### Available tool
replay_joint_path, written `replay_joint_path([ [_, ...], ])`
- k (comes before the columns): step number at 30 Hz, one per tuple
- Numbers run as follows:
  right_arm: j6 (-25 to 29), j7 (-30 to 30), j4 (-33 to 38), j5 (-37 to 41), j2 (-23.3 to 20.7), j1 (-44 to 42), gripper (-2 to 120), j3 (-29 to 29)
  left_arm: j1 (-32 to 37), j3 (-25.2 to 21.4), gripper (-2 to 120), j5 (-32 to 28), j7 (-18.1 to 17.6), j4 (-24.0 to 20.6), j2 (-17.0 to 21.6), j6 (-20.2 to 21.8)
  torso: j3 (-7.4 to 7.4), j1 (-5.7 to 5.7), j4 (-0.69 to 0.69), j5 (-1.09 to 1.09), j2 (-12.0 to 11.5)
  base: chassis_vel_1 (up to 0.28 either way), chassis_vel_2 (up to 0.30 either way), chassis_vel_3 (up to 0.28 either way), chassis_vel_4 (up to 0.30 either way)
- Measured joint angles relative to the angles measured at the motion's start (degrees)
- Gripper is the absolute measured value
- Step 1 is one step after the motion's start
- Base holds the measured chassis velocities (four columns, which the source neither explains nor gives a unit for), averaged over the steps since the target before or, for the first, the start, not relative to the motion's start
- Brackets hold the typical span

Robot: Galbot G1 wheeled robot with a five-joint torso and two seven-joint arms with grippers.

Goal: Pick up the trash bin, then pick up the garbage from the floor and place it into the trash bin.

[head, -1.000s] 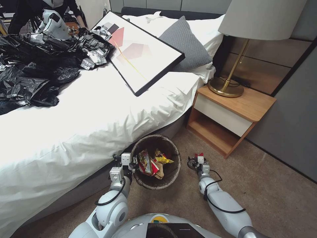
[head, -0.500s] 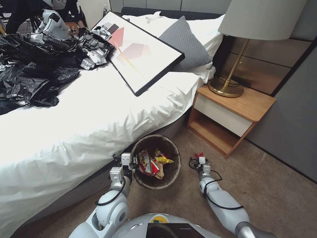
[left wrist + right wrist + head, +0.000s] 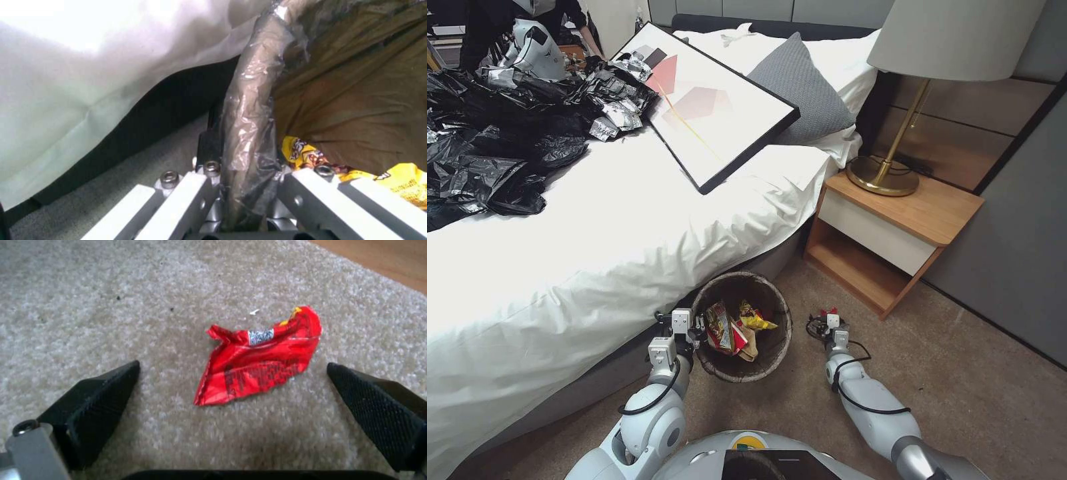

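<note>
The trash bin [image 3: 746, 370], round and lined with a dark brown bag, sits beside the bed with snack wrappers [image 3: 720, 327] inside. My left gripper [image 3: 694, 328] is shut on the bin's bagged rim [image 3: 249, 133]. A crumpled red wrapper [image 3: 258, 360], the garbage, lies flat on the carpet between the black fingers [image 3: 93, 400] of my right gripper [image 3: 231, 406], which is open and just above the floor. In the head view, my right gripper [image 3: 827, 325] hangs low to the right of the bin, with the red wrapper [image 3: 829, 311] peeking out beyond it.
The bed [image 3: 594, 253] with its white sheet overhangs close on the left. A wooden nightstand [image 3: 894, 233] with a brass lamp [image 3: 887, 173] stands ahead to the right. Black plastic sheets [image 3: 500, 140] and a framed picture [image 3: 707, 113] lie on the bed. Carpet [image 3: 974, 380] stretches to the right.
My right arm has reached a little forward and lower toward the red wrapper on the carpet. The left arm and the bin have stayed in place.
</note>
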Motion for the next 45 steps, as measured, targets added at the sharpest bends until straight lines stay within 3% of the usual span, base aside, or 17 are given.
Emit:
replay_joint_path([
  [25, 0.08, 1.32, -5.49, -0.4, 1.3, 4.14, 98, 0.67, -0.17, 0.06, 2, 0.03, 0.06, -0.03, 0.28, -0.08, 0.0, 0.0, 0.01, 0.0, 0.0, 0.0, 0.0, 0.0, 0.0],
  [37, -2.42, 2.2, -3.14, 0.3, 1.03, 2.07, 70, 0.79, -0.31, 0.06, 2, -0.08, 0.04, -0.03, 0.26, -0.11, 0.0, 0.0, 0.04, 0.01, 0.0, 0.0, 0.0, 0.0, 0.0],
  [43, -3.8, 3.18, -0.71, 0.22, 0.69, -0.32, 43, 0.65, -0.77, 0.07, 2, -0.33, -0.09, 0.06, 0.16, -0.12, -0.01, -0.01, 0.04, 0.01, 0.01, 0.0, 0.0, 0.0, 0.0],
  [45, -3.98, 3.35, -0.34, 0.15, 0.66, -0.64, 39, 0.62, -0.85, 0.11, 2, -0.35, -0.11, 0.09, 0.11, -0.12, -0.01, -0.01, 0.03, 0.01, 0.01, 0.0, 0.0, 0.0, 0.0],
])
